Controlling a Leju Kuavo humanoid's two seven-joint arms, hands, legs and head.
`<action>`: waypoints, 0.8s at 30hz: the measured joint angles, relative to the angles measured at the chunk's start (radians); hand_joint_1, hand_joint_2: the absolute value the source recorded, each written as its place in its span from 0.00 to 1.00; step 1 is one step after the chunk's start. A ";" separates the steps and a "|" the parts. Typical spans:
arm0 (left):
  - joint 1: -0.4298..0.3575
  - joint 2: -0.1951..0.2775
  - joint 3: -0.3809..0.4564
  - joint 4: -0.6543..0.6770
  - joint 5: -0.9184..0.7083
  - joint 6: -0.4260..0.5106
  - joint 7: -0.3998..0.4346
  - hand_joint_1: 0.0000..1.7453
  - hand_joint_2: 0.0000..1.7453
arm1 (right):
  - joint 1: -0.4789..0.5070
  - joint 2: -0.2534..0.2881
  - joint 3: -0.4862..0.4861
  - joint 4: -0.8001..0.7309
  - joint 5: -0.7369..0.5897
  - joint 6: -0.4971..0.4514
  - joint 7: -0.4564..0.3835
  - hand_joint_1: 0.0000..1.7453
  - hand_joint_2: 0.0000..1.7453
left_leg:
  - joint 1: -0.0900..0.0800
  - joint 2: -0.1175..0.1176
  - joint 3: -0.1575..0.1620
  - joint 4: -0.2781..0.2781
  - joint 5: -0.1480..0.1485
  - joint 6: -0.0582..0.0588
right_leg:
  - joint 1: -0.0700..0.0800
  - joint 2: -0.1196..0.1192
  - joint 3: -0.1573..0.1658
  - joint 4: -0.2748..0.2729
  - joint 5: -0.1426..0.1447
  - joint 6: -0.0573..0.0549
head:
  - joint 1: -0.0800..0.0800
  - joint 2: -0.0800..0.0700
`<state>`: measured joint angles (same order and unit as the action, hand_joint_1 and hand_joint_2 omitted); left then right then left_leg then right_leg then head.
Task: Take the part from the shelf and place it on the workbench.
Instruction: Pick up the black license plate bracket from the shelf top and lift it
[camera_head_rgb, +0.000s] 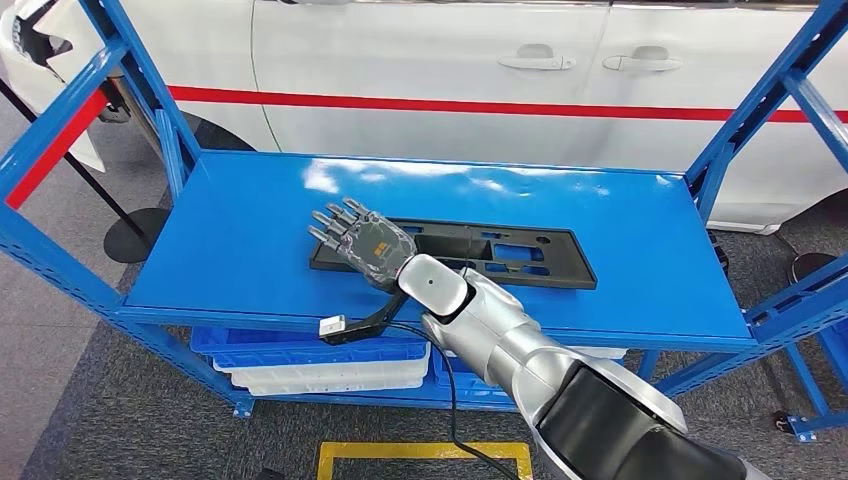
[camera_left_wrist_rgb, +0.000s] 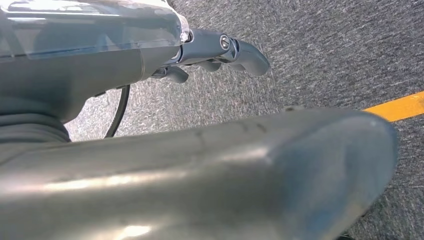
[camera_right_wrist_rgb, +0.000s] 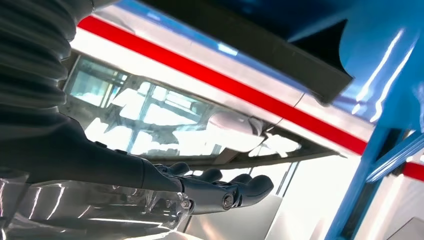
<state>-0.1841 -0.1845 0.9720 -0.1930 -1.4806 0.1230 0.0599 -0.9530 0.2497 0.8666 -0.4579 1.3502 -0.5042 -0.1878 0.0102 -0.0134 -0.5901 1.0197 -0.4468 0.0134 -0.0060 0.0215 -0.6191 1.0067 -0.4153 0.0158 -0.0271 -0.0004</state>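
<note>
Reaching over the blue shelf (camera_head_rgb: 250, 240), the right hand (camera_head_rgb: 362, 240) hovers with fingers spread and empty above the left end of the flat black part (camera_head_rgb: 500, 255) lying mid-shelf, so the pick-up step is in hand and next calls, I judge, for lowering and gripping its edge.

The blue shelf (camera_head_rgb: 240, 240) lies bare all round the flat black part (camera_head_rgb: 520, 255), with broad room to its left and along the front edge. The right robot hand (camera_head_rgb: 362, 240) is over the part's left end with fingers spread. Slanted blue posts (camera_head_rgb: 150, 90) hem in both ends. A white car (camera_head_rgb: 500, 70) stands close behind the shelf.
</note>
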 joint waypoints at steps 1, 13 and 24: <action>0.000 0.000 0.000 0.000 0.000 0.000 0.000 0.00 0.00 | -0.005 0.003 0.000 0.001 0.001 0.000 0.003 0.00 1.00 | 0.000 0.000 0.000 0.000 0.000 0.000 | 0.000 0.000 0.000 0.000 0.000 0.000 | 0.000 0.000; -0.003 -0.003 0.000 0.000 0.001 0.000 -0.007 0.00 0.00 | 0.017 0.015 0.003 0.050 0.022 -0.022 0.056 0.00 1.00 | 0.000 0.000 0.000 0.000 0.000 0.000 | 0.000 0.000 0.000 0.000 0.000 0.000 | 0.000 0.000; -0.004 -0.003 0.000 0.000 0.003 -0.003 -0.008 0.00 0.00 | 0.037 0.015 0.004 0.074 0.016 -0.003 0.053 0.00 1.00 | 0.000 0.000 0.000 0.000 0.000 0.000 | 0.000 0.000 0.000 0.000 0.000 0.000 | 0.000 0.000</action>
<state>-0.1882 -0.1877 0.9721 -0.1930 -1.4778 0.1202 0.0523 -0.9158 0.2651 0.8701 -0.3841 1.3664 -0.5068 -0.1346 0.0102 -0.0134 -0.5900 1.0197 -0.4469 0.0134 -0.0060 0.0215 -0.6192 1.0067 -0.4154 0.0158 -0.0271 -0.0004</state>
